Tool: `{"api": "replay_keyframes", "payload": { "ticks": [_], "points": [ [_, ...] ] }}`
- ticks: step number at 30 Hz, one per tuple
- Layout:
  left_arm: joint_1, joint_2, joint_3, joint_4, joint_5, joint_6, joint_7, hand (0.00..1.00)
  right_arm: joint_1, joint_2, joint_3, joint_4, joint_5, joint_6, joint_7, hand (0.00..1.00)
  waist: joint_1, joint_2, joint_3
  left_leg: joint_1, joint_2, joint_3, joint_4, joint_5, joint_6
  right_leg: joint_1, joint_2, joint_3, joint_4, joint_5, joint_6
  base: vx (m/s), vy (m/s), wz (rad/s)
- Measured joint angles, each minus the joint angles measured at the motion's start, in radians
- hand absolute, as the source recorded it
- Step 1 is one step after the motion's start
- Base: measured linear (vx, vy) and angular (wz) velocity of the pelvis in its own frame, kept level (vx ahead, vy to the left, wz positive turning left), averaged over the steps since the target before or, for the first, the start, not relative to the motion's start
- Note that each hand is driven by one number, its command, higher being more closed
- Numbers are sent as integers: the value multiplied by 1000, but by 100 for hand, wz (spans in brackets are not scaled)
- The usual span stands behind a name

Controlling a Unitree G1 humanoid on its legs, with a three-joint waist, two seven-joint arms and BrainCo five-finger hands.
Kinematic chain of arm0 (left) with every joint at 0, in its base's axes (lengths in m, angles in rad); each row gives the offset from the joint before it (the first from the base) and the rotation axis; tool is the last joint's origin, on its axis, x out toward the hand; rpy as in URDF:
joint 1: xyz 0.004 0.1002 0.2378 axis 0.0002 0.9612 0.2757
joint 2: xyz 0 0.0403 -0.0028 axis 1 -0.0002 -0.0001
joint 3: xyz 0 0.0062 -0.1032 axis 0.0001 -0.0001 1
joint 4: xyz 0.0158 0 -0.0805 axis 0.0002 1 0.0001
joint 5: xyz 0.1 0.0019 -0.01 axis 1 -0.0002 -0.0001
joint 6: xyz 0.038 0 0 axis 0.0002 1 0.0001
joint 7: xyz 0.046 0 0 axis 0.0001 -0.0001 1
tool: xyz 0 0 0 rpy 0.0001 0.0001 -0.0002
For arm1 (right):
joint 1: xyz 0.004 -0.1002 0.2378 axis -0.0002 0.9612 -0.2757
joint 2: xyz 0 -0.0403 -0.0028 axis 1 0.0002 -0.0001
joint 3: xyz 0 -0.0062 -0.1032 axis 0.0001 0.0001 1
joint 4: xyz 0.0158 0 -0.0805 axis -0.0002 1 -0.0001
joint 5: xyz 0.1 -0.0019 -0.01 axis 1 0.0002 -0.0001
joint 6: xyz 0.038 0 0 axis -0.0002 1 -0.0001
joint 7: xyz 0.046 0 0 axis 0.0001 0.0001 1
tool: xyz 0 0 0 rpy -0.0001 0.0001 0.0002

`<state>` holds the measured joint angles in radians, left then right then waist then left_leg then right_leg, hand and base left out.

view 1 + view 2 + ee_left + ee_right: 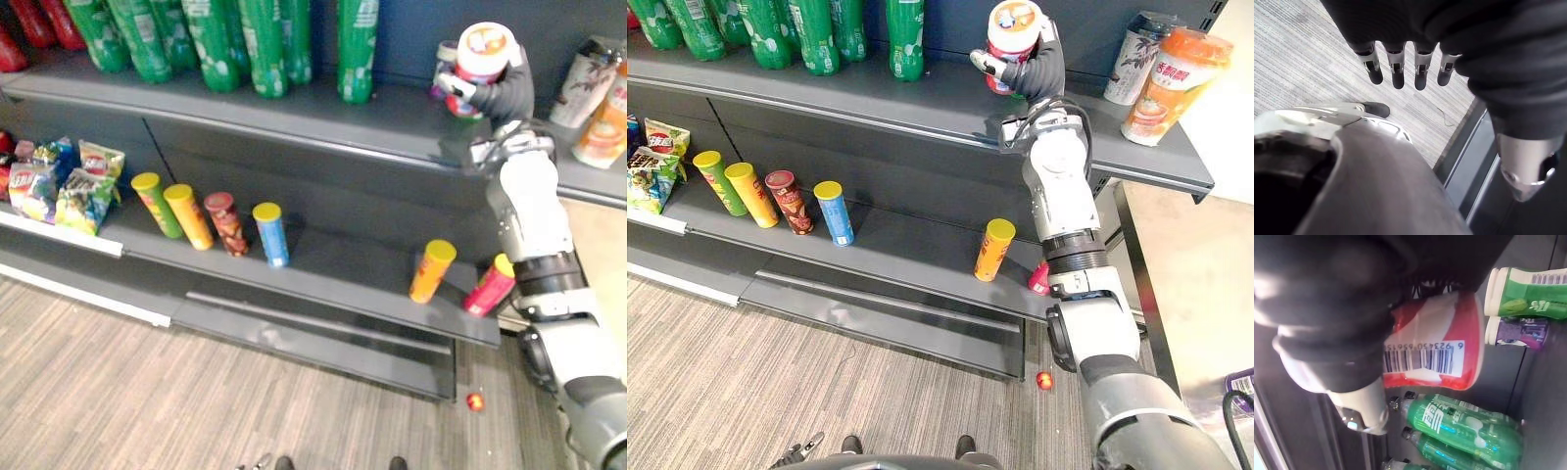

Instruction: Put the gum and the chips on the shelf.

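My right hand (1043, 70) is raised to the top shelf (392, 122) and is shut on a red-and-white gum jar (483, 51) with a white lid. In the right wrist view the gum jar (1435, 347) sits upright in the hand (1327, 298), next to a green gum jar (1528, 291) and a purple one (1518, 330) on the shelf. I cannot tell whether the held jar touches the shelf. Chip tubes stand on the middle shelf: green (157, 204), yellow (189, 216), dark red (226, 223), blue (271, 234), orange (432, 270) and pink (489, 285). My left hand (1396, 68) hangs over the floor with straight fingers.
Green soda bottles (257, 44) line the back of the top shelf, and two paper cups (1161, 83) stand at its right end. Snack bags (61, 182) fill the middle shelf's left end. A small red ball (475, 400) lies on the striped floor.
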<state>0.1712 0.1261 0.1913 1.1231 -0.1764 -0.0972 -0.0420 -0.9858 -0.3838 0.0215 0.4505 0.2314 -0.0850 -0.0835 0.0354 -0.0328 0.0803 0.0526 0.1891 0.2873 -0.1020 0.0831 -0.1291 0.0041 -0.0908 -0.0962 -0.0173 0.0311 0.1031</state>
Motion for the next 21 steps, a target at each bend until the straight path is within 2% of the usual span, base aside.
{"api": "replay_keyframes", "payload": {
  "ticks": [1,7,21],
  "points": [
    [0,0,-2,-7,0,0,1,0,0,2,-12,11,-12,14,1,100,1,0,0,0,0,1,0,0,0,0,1,1,0,0,0,0,0,0],
    [-9,-1,-9,-9,1,1,2,0,0,13,-16,40,-33,30,7,100,-1,0,17,2,2,14,0,0,-1,-2,4,22,-14,7,-2,-2,3,-7],
    [-9,-3,-9,-11,3,14,3,0,31,49,-16,74,12,30,46,100,-1,-2,19,9,7,34,0,-1,-5,-7,14,38,-14,10,-5,5,0,-3]
  ]
}}
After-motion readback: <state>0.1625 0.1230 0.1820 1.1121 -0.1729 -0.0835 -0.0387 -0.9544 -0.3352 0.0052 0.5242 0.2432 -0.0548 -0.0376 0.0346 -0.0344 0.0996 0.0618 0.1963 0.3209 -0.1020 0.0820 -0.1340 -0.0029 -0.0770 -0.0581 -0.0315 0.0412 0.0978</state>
